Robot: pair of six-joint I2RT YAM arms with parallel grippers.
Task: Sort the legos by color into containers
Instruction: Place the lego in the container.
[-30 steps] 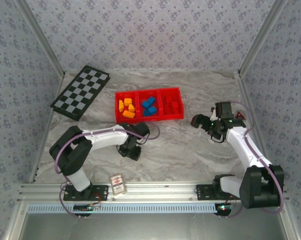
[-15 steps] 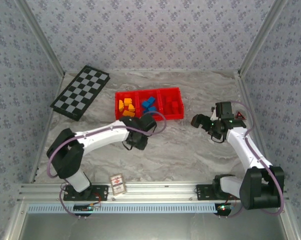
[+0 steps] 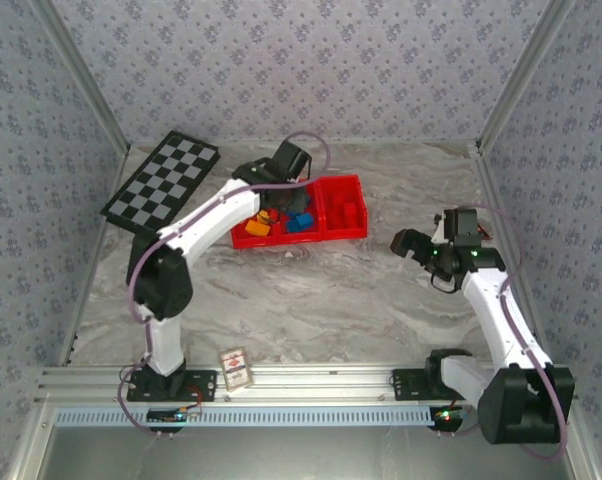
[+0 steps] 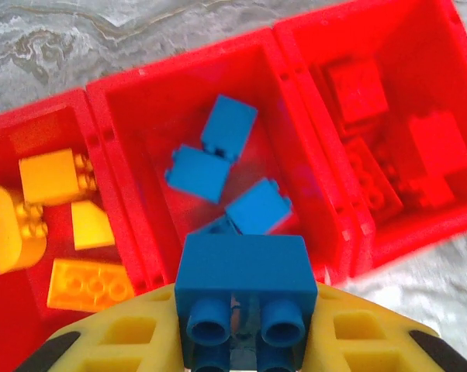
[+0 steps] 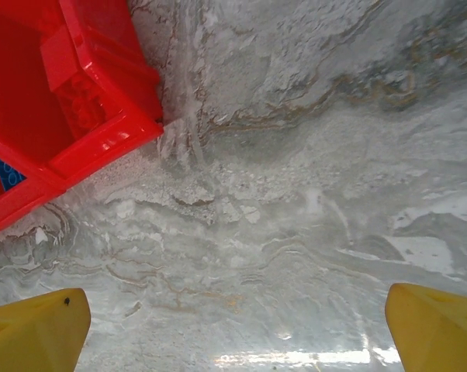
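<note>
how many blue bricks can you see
5. Four blue bricks lie in the middle compartment: back, left, right, and one half hidden behind the fifth brick, which the left gripper holds. Others may be hidden.

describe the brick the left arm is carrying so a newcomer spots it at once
Start at the long red tray at the back of the table, then its middle compartment with the loose blue bricks. The held blue brick is over that compartment's near edge, pinched between the yellow left fingers: the only blue one not lying in the tray.
</note>
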